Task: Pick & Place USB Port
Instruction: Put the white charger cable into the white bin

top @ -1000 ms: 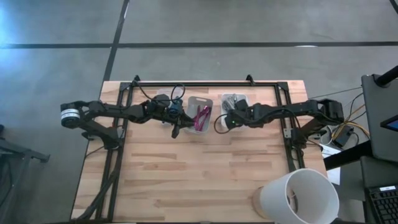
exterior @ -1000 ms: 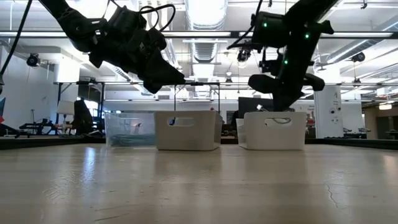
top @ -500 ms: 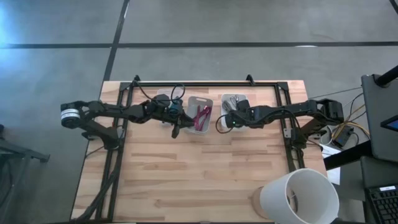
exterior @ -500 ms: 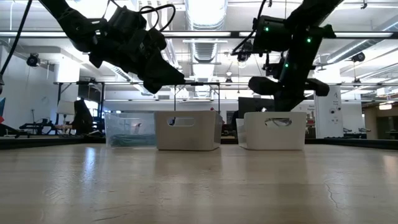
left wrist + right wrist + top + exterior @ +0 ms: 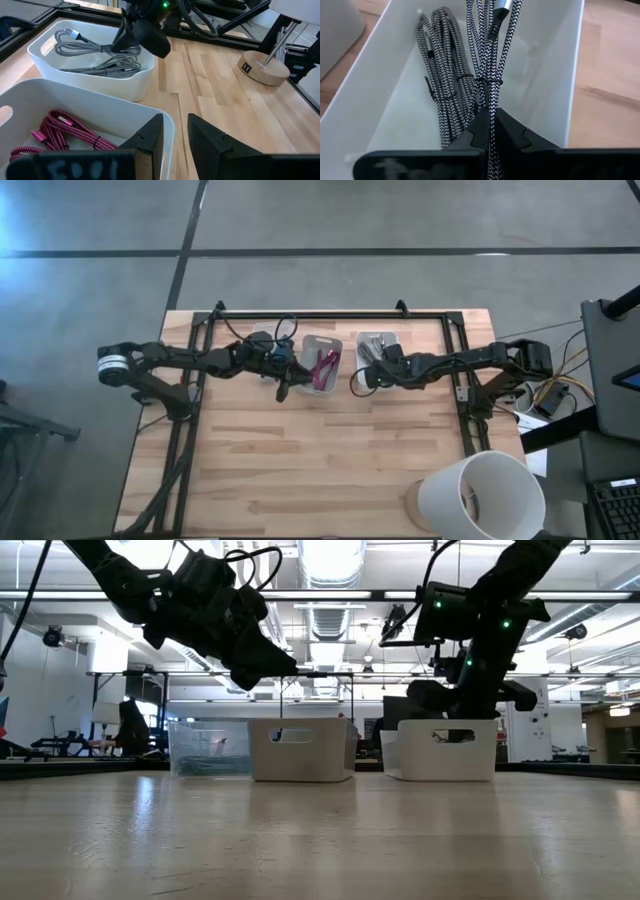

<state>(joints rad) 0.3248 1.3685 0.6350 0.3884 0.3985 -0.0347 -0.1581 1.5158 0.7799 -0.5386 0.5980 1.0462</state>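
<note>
My left gripper (image 5: 174, 134) hangs over the near rim of the middle bin (image 5: 322, 364), fingers slightly apart, nothing in them; red cable (image 5: 55, 132) lies inside. My right gripper (image 5: 491, 131) is over the right bin (image 5: 559, 75), fingers clamped on a black-and-white braided USB cable (image 5: 490, 55) hanging into that bin with other coils.

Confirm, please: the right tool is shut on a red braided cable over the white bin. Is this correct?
Not quite: the cable in the right tool is black-and-white braided, not red, as the right wrist view shows. The tool is shut on it over the white bin.
</note>
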